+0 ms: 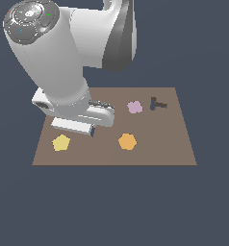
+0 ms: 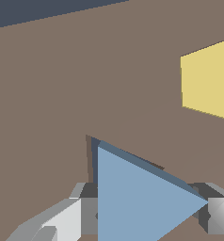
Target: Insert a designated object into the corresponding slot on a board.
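Your gripper [image 2: 144,214] is low over the board [image 1: 159,153], toward the exterior view's left, and its jaws are clamped on the light-blue triangular block [image 2: 137,197]: the wrist view shows one finger [image 2: 69,219] pressed against the triangle's flat edge and the other finger [image 2: 217,214] at its opposite tip. You will note the block sits just over the dark navy triangular slot [image 2: 93,160], of which only a thin sliver shows along two of the triangle's edges; whether the block is already seated in the cut-out or held slightly above it cannot be told from these views. In the exterior view the arm hides the block almost entirely. The yellow pentagon [image 1: 61,142] lies flat on the board near the gripper, apart from it. The orange hexagon [image 1: 127,141] lies toward the board's middle, the pink shape [image 1: 134,107] lies beyond it, and the small dark T-shaped cut-out [image 1: 157,104] sits just beside the pink shape, on the exterior view's right.
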